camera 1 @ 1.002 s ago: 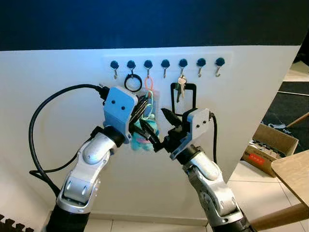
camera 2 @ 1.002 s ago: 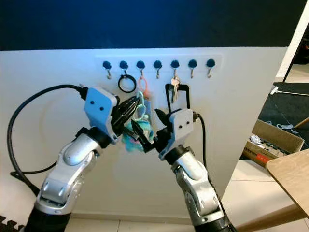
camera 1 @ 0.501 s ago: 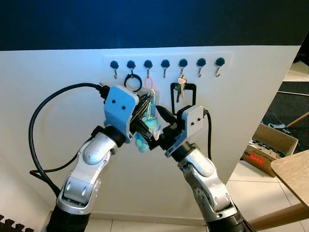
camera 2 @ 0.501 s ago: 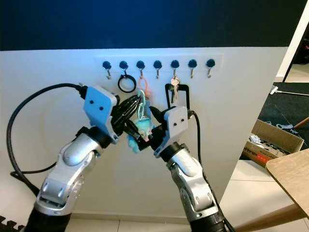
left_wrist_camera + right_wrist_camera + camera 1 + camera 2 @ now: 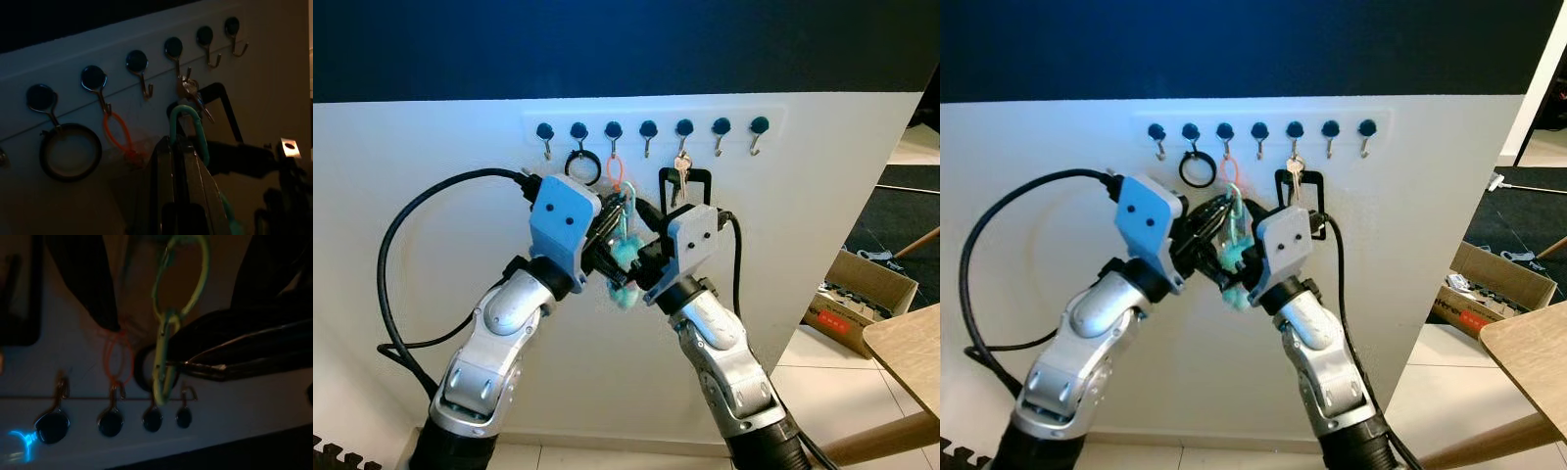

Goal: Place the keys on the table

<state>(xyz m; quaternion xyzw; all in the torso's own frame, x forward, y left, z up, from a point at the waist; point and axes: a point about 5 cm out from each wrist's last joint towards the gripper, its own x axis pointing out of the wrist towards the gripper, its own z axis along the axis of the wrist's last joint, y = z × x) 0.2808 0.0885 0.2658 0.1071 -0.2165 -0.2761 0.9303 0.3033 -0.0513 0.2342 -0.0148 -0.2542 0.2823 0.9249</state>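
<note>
A bunch of keys on a green carabiner [image 5: 188,117] with a turquoise plush charm [image 5: 625,257] is held up in front of the white wall. My left gripper [image 5: 610,223] is shut on the carabiner, its fingers [image 5: 178,186] pressed together below the green loop. My right gripper [image 5: 630,245] is open and has come in from the right. In the right wrist view the carabiner [image 5: 168,333] hangs between its spread fingers [image 5: 83,279]. A second set of silver keys [image 5: 680,168] hangs on the hook rack [image 5: 651,127].
The rack also carries a black ring [image 5: 583,168], an orange loop [image 5: 615,171] and a black strap [image 5: 700,191]. A wooden table corner [image 5: 906,352] shows at the far right, with a cardboard box [image 5: 862,294] on the tiled floor behind it.
My right gripper has moved left and up until its fingers are around the keychain. The plush charm has swung and shifted slightly right; my left arm has barely moved.
</note>
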